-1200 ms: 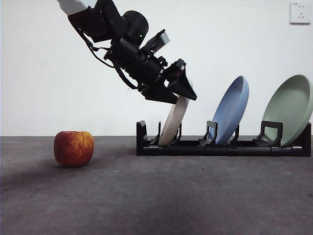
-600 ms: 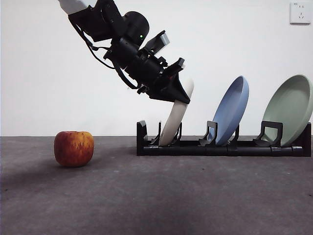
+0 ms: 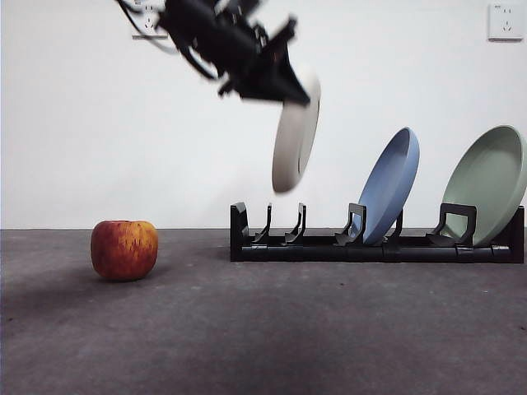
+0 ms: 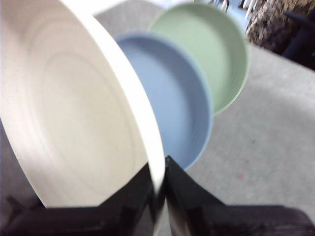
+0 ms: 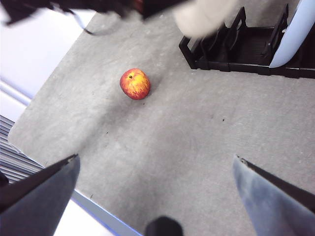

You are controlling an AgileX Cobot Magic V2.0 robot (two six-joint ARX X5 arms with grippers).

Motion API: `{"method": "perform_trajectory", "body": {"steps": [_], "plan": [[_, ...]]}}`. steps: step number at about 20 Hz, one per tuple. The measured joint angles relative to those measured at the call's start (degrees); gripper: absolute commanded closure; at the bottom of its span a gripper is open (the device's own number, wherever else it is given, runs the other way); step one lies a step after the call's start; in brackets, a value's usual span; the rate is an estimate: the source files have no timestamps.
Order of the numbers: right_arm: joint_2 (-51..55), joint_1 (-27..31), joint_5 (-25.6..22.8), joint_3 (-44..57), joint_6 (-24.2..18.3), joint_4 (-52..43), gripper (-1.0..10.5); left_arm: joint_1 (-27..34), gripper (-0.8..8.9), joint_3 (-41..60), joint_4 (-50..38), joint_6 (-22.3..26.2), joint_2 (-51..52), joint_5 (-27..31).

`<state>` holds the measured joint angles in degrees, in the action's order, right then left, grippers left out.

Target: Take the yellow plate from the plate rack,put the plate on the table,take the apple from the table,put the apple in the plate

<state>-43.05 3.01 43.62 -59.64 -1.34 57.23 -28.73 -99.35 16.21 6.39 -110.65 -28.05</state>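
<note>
Your left gripper (image 3: 290, 86) pinches rim of yellow plate (image 3: 295, 136), jaws clamped tight either side. Plate hangs on edge in air above plate rack (image 3: 375, 245), clear of its slots. Blue plate (image 3: 389, 185) and pale green plate (image 3: 487, 183) lean in rack. Apple (image 3: 124, 249) sits on table (image 3: 263, 329), well apart from rack. Your right gripper (image 5: 157, 169) waits high, jaws spread wide, holding nothing.

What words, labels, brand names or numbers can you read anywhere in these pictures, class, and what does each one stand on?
None can be read.
The cream plate held in the left gripper, the blue plate, the green plate, the rack and the apple show no writing.
The wall socket shows no writing that can be made out.
</note>
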Motion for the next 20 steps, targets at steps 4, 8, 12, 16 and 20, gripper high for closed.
{"method": "perform_trajectory", "body": {"steps": [4, 8, 12, 16, 20], "plan": [[0.0, 0.0, 0.0, 0.0, 0.0, 0.0, 3.5, 0.0, 8.22, 0.0, 5.2, 0.0, 6.2, 0.0], [0.0, 0.0, 0.2, 0.0, 0.0, 0.0, 3.5, -0.3, 8.21, 0.0, 17.5, 2.0, 15.0, 1.2], [0.0, 0.0, 1.9, 0.0, 0.0, 1.5, 3.5, -5.8, 8.21, 0.0, 33.5, 11.5, 22.9, 14.8], [0.0, 0.0, 2.7, 0.0, 0.0, 1.5, 3.5, -13.9, 8.2, 0.0, 45.9, 16.3, 23.6, 25.3], [0.0, 0.0, 3.7, 0.0, -0.1, 1.5, 3.5, -23.2, 8.2, 1.9, 47.5, 17.2, 23.0, 36.3]]}}
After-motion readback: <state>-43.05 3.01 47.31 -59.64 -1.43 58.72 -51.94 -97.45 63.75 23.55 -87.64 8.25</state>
